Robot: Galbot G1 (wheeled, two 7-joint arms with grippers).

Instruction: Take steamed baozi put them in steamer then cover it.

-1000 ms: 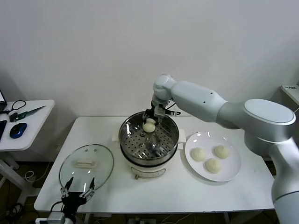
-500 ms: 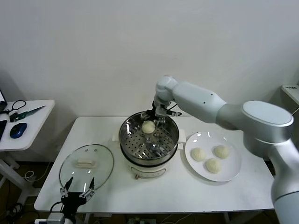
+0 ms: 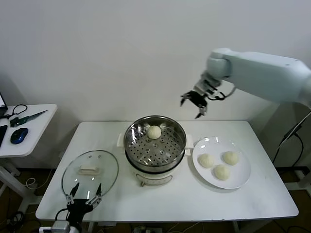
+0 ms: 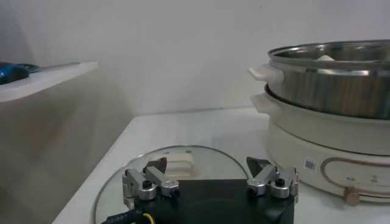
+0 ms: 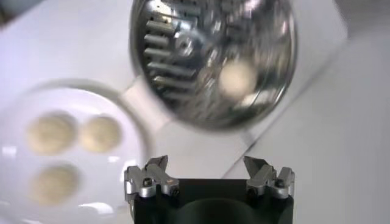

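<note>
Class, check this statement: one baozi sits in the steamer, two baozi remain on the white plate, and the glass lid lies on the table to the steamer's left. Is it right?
Not quite. The head view shows three baozi on the white plate, not two. The rest holds: one baozi sits in the steamer, and the glass lid lies on the table to its left.

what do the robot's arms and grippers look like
The right arm is a smooth, rounded white-grey shell with thin black cables at the wrist. The right gripper and left gripper are black, with silver metal fingers fastened by bolts.
</note>
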